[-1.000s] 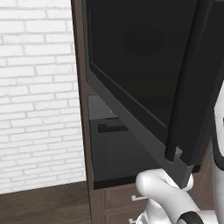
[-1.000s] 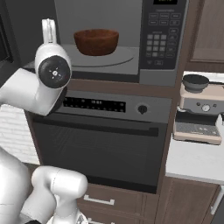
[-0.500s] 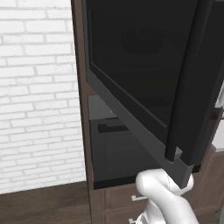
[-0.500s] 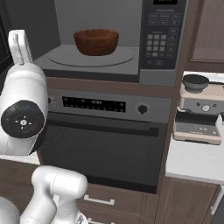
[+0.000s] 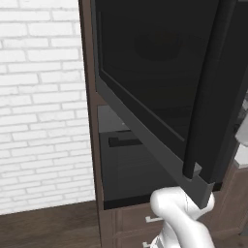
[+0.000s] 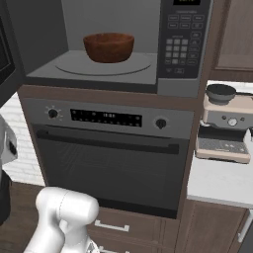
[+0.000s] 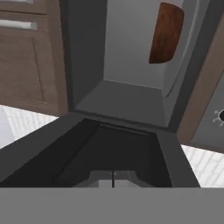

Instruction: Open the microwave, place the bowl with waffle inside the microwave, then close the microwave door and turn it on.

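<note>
bowl (image 6: 108, 46) already in, centered on the round turntable plate (image 6: 74, 63) in the upper middle of the right base frame; brown, contents hidden below the rim, so waffle not confirmed. sitting mid-cavity, likely so the door clears it on the swing.

microwave (image 6: 113, 44) cavity open, keypad (image 6: 180, 49) down its right side, waiting for the start press. oven (image 6: 108, 158) with knobs and horizontal bar handle directly below, not the target.

microwave door (image 5: 160, 82) swung wide, taking most of the left base frame, dark vertical bar handle (image 5: 206, 101) at right; in hand view the dark glass panel (image 7: 109, 157) spans the bottom of frame, cavity and bowl (image 7: 165, 34) rolled sideways above. looks like the hand is still on the door's inner side, not yet behind the door to push it shut.

gripper (image 7: 113, 178) at bottom centre of hand view, tips pressed together with just a seam between, holding nothing.

remaining by judgement: close door, hit start.
</note>
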Robot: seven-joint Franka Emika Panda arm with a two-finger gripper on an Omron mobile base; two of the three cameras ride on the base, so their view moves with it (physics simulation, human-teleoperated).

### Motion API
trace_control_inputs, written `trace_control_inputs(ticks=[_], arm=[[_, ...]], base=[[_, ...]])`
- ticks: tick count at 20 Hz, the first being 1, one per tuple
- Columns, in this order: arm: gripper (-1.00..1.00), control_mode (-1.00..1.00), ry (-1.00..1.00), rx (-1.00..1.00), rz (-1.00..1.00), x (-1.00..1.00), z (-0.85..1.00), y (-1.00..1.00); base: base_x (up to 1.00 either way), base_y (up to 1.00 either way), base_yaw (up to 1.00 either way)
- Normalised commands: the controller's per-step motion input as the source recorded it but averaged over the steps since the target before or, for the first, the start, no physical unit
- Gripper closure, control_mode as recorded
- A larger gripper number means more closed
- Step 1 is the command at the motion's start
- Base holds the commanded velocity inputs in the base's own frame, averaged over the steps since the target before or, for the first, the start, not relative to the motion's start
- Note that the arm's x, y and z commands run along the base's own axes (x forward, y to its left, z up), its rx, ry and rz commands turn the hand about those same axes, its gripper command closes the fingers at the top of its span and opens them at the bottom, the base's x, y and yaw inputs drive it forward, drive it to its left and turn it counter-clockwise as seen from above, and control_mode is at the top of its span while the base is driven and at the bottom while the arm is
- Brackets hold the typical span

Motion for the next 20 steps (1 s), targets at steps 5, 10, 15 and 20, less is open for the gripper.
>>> trace_control_inputs(ticks=[5, 10, 15, 20], arm=[[1.0, -1.0, -0.11, -0.03, 0.0, -1.0, -0.01, 0.31], [1.0, -1.0, -0.04, 0.0, -0.03, -0.92, -0.07, 0.43], [1.0, -1.0, 0.02, -0.01, -0.21, -0.31, -0.16, 0.72], [1.0, -1.0, 0.04, 0.0, -0.3, -0.04, -0.1, 0.57]], base=[[0.0, 0.0, 0.0], [0.0, 0.0, 0.0], [0.0, 0.0, 0.0], [0.0, 0.0, 0.0]])
